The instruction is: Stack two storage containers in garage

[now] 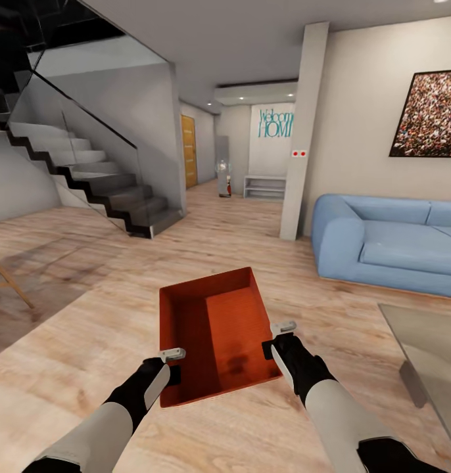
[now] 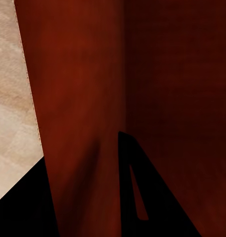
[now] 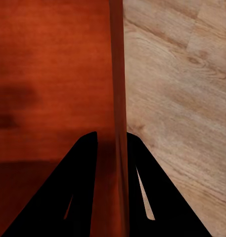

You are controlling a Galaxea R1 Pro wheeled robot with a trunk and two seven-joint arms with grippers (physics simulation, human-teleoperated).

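One orange-red storage container [image 1: 219, 328] is held level above the living room's light wood plank floor [image 1: 87, 315], just ahead of me. My left gripper [image 1: 173, 365] is shut on its left wall near the front corner. My right gripper [image 1: 279, 337] is shut on its right wall. In the left wrist view the container wall [image 2: 78, 98] runs between the fingers of the left gripper [image 2: 82, 145]. In the right wrist view the thin container wall [image 3: 117, 74] sits clamped in the right gripper [image 3: 113, 134]. The second container and the garage are out of view.
A blue sofa [image 1: 383, 243] stands at the right, with a glass table [image 1: 429, 355] in front of it. A white pillar [image 1: 304, 131] rises ahead. A staircase [image 1: 100, 184] climbs at the left. A hallway with a wooden door [image 1: 188, 151] opens straight ahead.
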